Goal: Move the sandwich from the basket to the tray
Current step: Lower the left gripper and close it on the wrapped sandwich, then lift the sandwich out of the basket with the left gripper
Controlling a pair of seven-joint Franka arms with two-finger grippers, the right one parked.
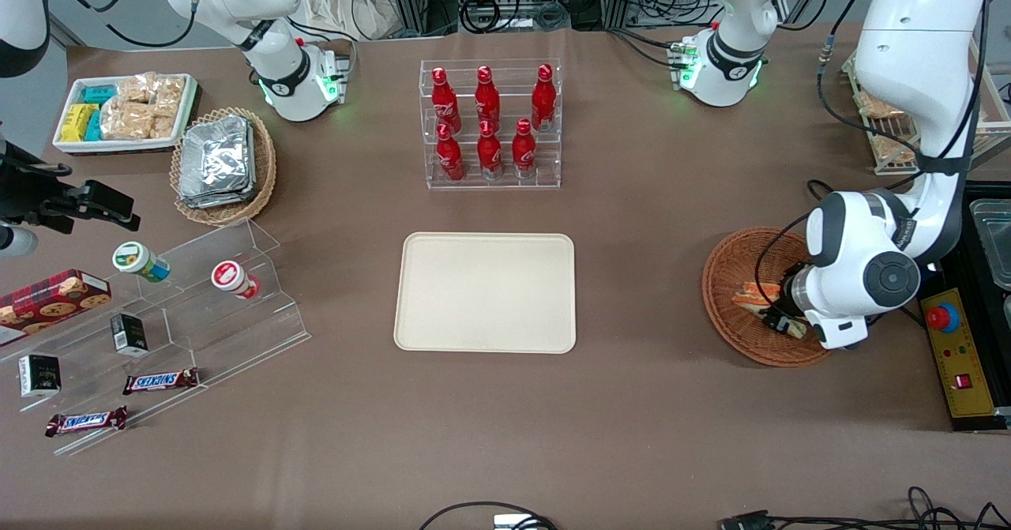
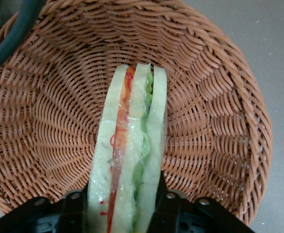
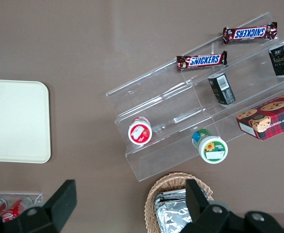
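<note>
One tray (image 1: 486, 292) sits mid-table in your front view, with nothing on it. Toward the working arm's end you see the basket (image 1: 731, 277), well apart from the tray. Your gripper (image 2: 122, 204) is down inside the basket, its fingers (image 2: 79, 206) pinching the sandwich (image 2: 130, 165) from both sides; the wedge stands on edge over the weave.
</note>
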